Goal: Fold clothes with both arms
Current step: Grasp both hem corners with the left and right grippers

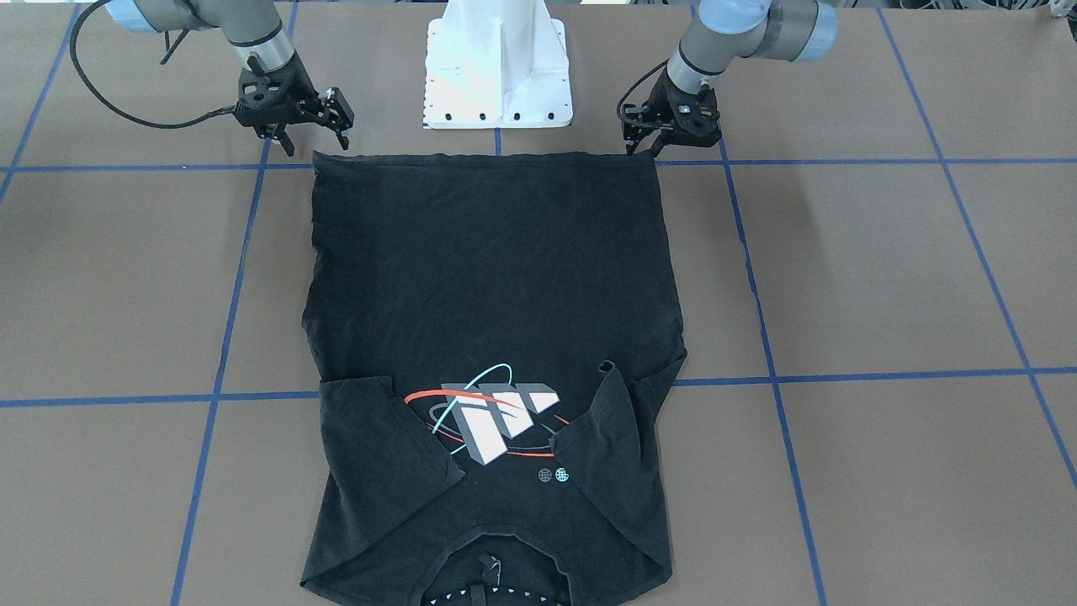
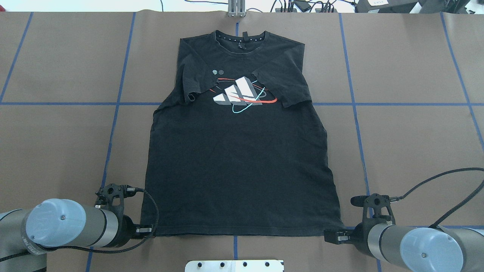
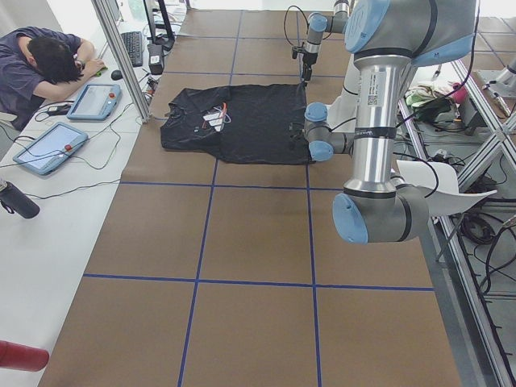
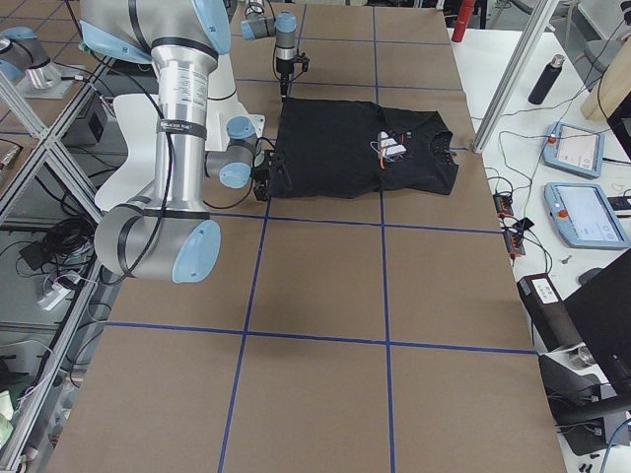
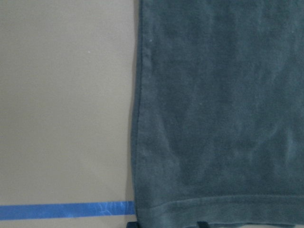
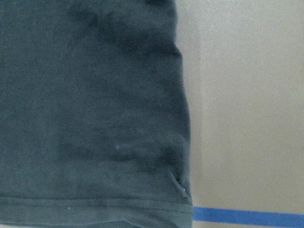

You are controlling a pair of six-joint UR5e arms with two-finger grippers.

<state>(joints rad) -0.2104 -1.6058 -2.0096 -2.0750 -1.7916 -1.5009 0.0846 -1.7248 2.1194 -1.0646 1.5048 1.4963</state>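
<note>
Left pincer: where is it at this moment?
In the overhead view, the left arm's small black pincer sits low on the left, at the robot-side hem corner of the black short-sleeved T-shirt.

T-shirt [image 2: 242,158]: black, short-sleeved, lying flat and face up, collar [image 2: 242,36] pointing away from the robot, hem [image 2: 242,231] lying nearest the robot.
Logo [image 2: 242,94]: white, red and cyan, showing on the chest, its ends tucking under the sleeves.
Sleeves [image 2: 193,81]: both lying folded inward over the chest.
Left arm [image 2: 60,226]: reaching low, left gripper [image 2: 145,229] sitting at the hem's left corner; jaws about half open.
Right arm [image 2: 423,245]: reaching low, right gripper [image 2: 334,236] sitting at the hem's right corner; jaws open.
</note>
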